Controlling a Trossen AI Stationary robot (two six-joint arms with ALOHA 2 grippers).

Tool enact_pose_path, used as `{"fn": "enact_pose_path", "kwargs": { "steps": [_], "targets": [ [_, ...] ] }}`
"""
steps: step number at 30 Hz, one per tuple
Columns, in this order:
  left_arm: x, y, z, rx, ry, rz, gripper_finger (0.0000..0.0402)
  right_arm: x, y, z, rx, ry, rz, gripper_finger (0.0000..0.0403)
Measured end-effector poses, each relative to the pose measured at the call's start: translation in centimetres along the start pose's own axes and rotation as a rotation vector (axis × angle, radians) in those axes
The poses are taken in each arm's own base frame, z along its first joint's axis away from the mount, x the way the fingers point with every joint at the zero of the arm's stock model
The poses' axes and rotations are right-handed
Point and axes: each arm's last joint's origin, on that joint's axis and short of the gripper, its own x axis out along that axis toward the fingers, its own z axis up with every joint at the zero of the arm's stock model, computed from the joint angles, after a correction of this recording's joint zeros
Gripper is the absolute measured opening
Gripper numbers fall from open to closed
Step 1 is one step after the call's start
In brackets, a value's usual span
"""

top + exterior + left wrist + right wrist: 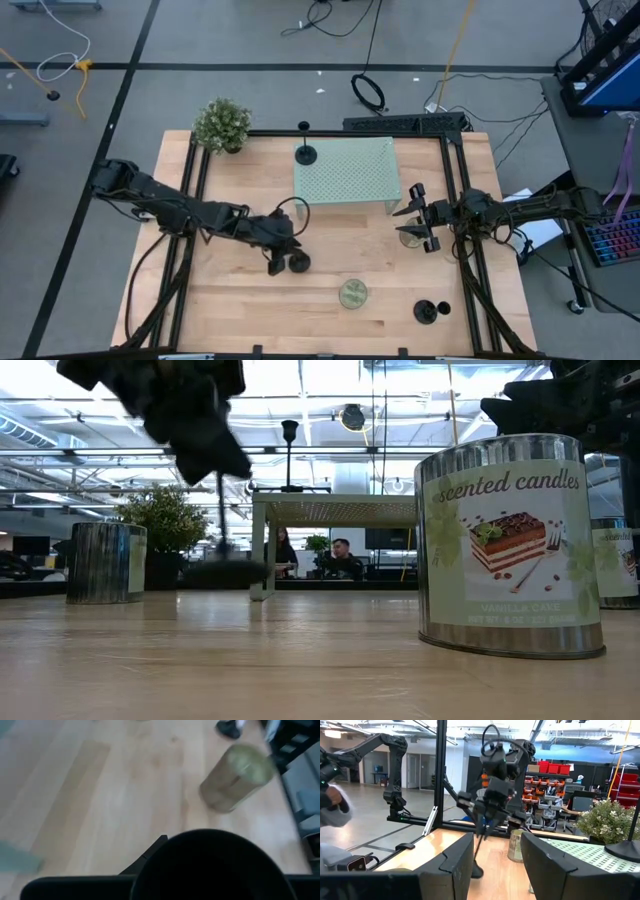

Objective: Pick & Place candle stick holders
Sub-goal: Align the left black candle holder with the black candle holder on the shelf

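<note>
A: So, the left gripper [283, 256] seems to have its jaws closed on the thin stem of a candle stick holder [297, 262], with the disc base right at the counter [240, 310] or just above it; the low view doesn't settle which.

B: And the risk?

A: I'd say a swing or slip. The hold is on a narrow stem with the heavy base hanging below, so a fast move could let it pivot or drop. The pale green perforated rack [345, 170] stands just beyond, and the base could clip its edge or leg.

B: The other holders?

A: One holder on the rack's far corner [305, 152], another near the counter's front right [431, 311].

B: Anything in the way?

A: A greenish-gold candle tin [352, 294] sits near the front, close to the carried base. A second tin [411, 237] is beside the right gripper [420, 216], which waits with jaws apart near the rack's right end. A potted plant [222, 125] is at the back left corner.
</note>
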Motion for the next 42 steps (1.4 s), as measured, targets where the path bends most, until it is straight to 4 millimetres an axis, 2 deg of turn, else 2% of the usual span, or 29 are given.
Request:
{"fn": "enact_pose_path", "kwargs": {
  "steps": [4,10,15,22,28,31,35,42],
  "targets": [
    [-0.5,-1.3,1.8,0.025,-0.064,-0.04,0.007,0.0,0.0,0.0,-0.001,0.0,0.0,0.0155],
    [-2.0,-2.7,5.9,0.157,-0.191,-0.049,0.007,0.0,0.0,0.0,-0.002,0.0,0.0,0.0155],
    [-4.1,-2.3,10.2,0.232,-0.243,0.011,0.007,0.0,0.0,0.0,-0.002,0.0,0.0,0.0155],
    [-5.6,0.3,16.8,0.281,-0.22,0.184,0.007,0.0,0.0,0.0,-0.008,-0.002,-0.003,0.0155],
    [-4.6,3.6,21.3,0.315,-0.076,0.302,0.0072,0.0,0.0,0.0,-0.008,0.002,-0.005,0.0155],
    [-4.5,5.7,23.4,0.28,-0.062,0.338,0.007,0.0,0.0,0.0,-0.007,0.003,-0.004,0.0155],
    [-3.5,8.7,24.6,0.238,-0.059,0.306,0.007,0.0,0.0,-0.1,-0.006,0.004,-0.004,0.0155],
    [-1.3,12.9,24.3,0.175,-0.014,0.35,0.007,0.0,0.0,-0.1,-0.008,0.006,-0.004,0.0155]
  ]
}}
